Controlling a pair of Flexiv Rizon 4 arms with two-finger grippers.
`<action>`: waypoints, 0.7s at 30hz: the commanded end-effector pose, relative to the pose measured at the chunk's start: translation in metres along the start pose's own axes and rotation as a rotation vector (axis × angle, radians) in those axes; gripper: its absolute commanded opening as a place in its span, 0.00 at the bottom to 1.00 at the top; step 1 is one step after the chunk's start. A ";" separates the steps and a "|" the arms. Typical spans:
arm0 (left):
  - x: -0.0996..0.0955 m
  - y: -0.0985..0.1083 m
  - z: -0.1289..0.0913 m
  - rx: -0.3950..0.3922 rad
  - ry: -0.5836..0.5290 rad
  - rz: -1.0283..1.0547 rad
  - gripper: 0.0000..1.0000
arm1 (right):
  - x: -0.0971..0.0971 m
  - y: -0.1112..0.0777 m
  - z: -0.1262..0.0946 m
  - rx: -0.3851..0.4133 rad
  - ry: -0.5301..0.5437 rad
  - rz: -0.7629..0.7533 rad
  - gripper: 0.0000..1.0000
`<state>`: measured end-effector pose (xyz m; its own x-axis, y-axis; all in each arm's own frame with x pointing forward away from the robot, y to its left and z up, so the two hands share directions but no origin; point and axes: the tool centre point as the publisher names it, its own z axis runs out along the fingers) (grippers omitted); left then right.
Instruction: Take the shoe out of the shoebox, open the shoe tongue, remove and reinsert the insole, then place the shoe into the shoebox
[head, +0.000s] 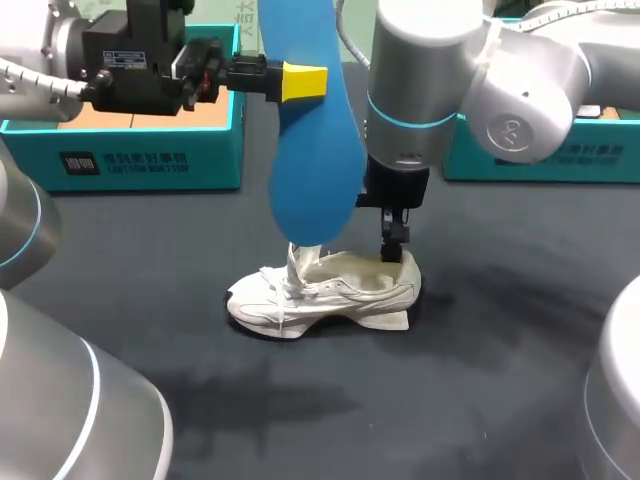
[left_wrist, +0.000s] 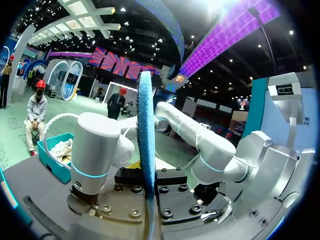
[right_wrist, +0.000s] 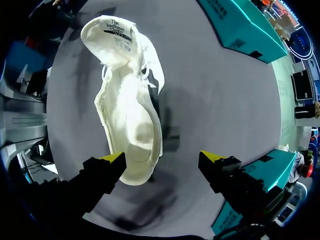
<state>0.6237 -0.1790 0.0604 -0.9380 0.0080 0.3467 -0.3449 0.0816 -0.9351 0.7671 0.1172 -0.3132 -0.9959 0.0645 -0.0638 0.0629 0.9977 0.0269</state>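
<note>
A white sneaker (head: 320, 295) stands on the dark table, its tongue (right_wrist: 112, 30) pulled forward so the inside shows. My left gripper (head: 303, 82) is shut on the blue insole (head: 315, 150), which hangs upright above the sneaker, its lower end well above the tongue. The left wrist view shows the insole (left_wrist: 146, 150) edge-on between the jaws. My right gripper (right_wrist: 170, 160) hovers open just over the sneaker's (right_wrist: 127, 115) heel. One fingertip (right_wrist: 112, 159) is beside the heel rim and the other (right_wrist: 215, 157) is over bare table. In the head view the right gripper (head: 395, 240) hangs above the heel.
A teal shoebox (head: 150, 160) stands at the back left, behind my left arm. Another teal box (head: 530, 160) stands at the back right, behind my right arm. Dark tabletop (head: 400, 400) lies open in front of the sneaker.
</note>
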 end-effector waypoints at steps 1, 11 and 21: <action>0.000 0.001 0.001 0.001 0.000 0.000 0.00 | -0.007 0.015 0.009 0.014 0.005 -0.016 1.00; 0.000 0.001 0.001 0.001 0.000 0.000 0.00 | -0.008 0.027 0.032 0.001 0.021 -0.034 1.00; 0.000 0.001 0.001 0.001 0.000 0.000 0.00 | -0.006 0.034 0.053 -0.017 0.025 -0.044 1.00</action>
<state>0.6237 -0.1790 0.0604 -0.9380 0.0080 0.3467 -0.3449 0.0816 -0.9351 0.7773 0.1484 -0.3575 -0.9990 0.0181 -0.0403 0.0164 0.9990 0.0420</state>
